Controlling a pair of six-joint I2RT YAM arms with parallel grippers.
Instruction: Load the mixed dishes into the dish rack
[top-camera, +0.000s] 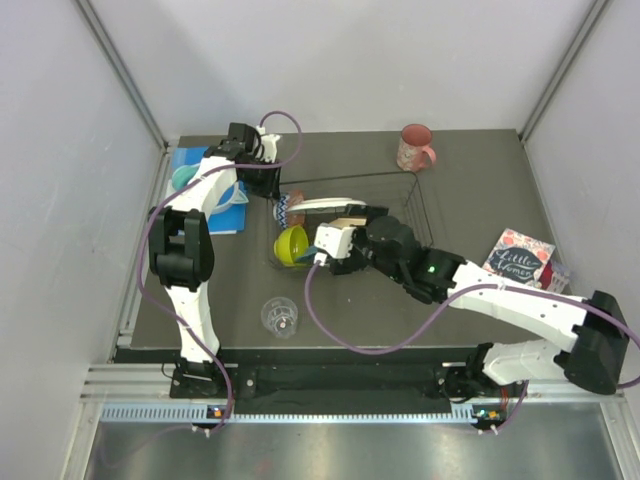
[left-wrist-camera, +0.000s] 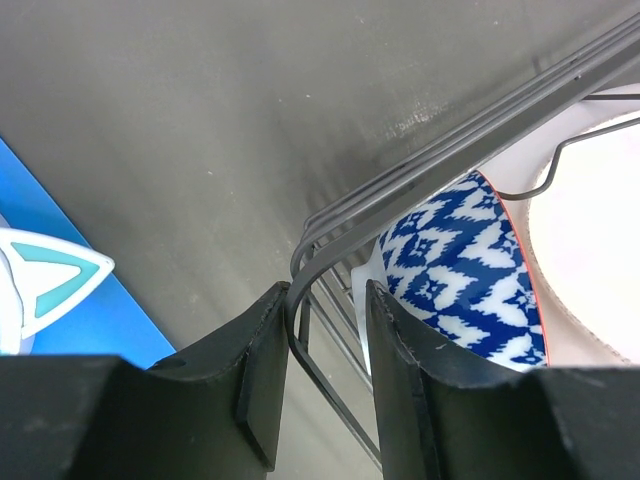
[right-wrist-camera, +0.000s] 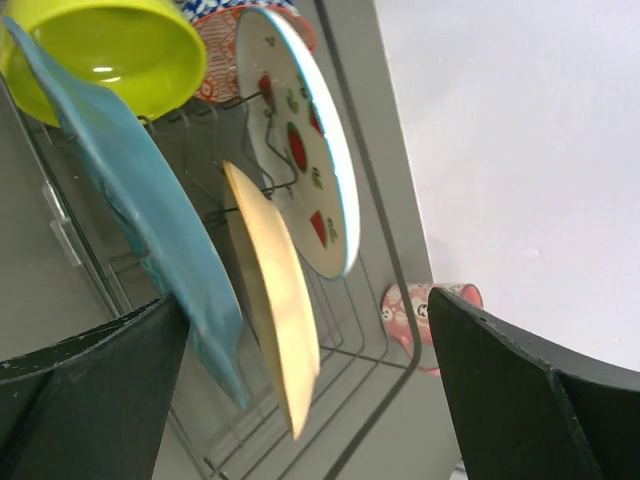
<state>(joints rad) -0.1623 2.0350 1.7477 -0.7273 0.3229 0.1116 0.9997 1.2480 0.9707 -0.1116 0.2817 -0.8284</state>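
The black wire dish rack (top-camera: 420, 205) holds the white plate with red shapes (right-wrist-camera: 300, 150), the cream plate (right-wrist-camera: 275, 300) and the teal plate (right-wrist-camera: 150, 210) on edge. It also holds the lime-green bowl (top-camera: 291, 243) and the red-patterned bowl (left-wrist-camera: 460, 270), which is blue outside. My right gripper (top-camera: 325, 245) hangs wide open over the rack, and the teal plate lies against its left finger (right-wrist-camera: 90, 390). My left gripper (left-wrist-camera: 325, 300) is partly open around the rack's far-left corner wire (left-wrist-camera: 420, 175). The pink mug (top-camera: 415, 148) and the clear glass (top-camera: 280, 317) stand on the table.
The teal cat-ear headphones (top-camera: 185, 175) lie on a blue pad at the far left, beside my left arm. A printed card (top-camera: 520, 258) lies at the right. The mug is just beyond the rack's far right corner. White walls close in the table.
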